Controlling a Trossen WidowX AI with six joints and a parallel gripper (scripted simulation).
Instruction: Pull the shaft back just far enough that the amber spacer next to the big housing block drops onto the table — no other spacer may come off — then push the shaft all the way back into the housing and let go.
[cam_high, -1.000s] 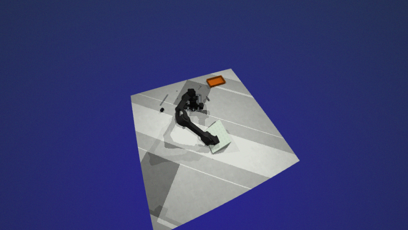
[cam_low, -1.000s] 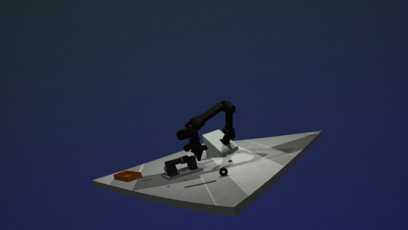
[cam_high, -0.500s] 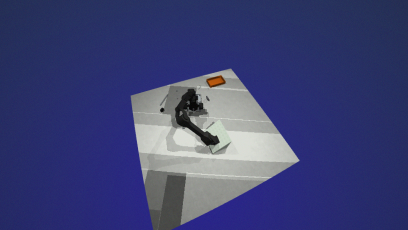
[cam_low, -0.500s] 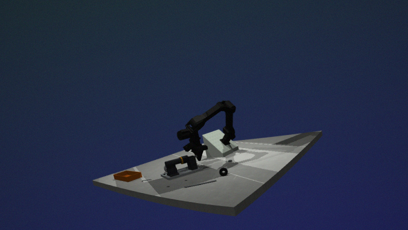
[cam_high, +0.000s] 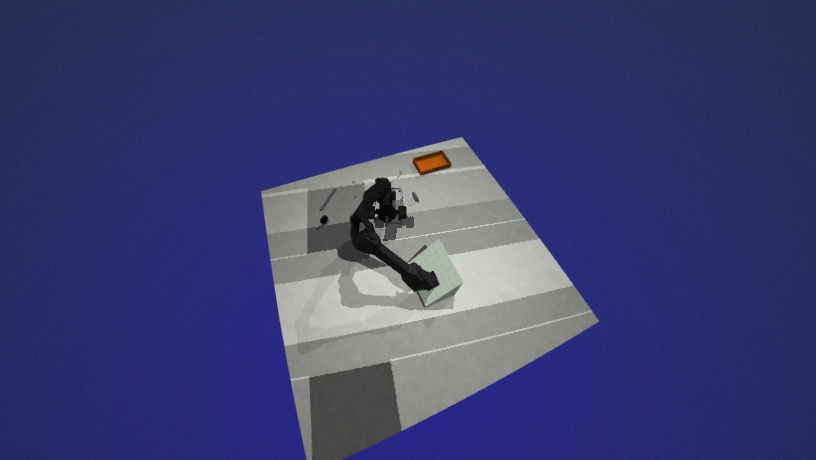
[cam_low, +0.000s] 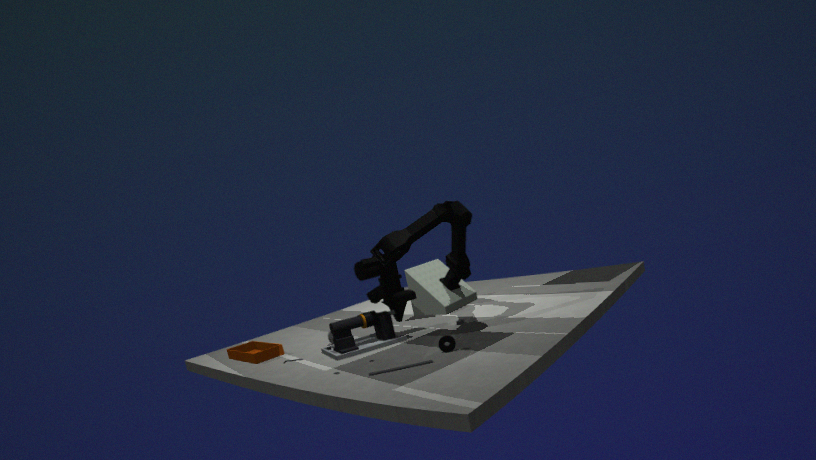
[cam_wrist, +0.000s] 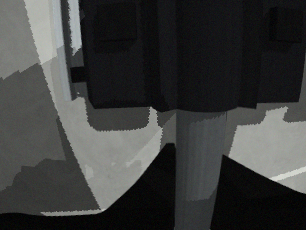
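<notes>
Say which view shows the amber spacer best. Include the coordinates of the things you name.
The exterior view: its amber band (cam_low: 364, 321) stands out between the dark parts of the shaft assembly. The top view has the arm (cam_high: 365, 234) over that area, and I cannot make it out in the wrist view.

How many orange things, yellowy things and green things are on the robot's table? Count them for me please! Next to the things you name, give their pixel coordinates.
Orange: 1, the tray (cam_high: 432, 164) (cam_low: 240, 354)
Yellowy: 1, the amber spacer (cam_low: 364, 321)
Pale green: 1, the sloped block (cam_high: 448, 268) (cam_low: 424, 287)
Total: 3
</notes>
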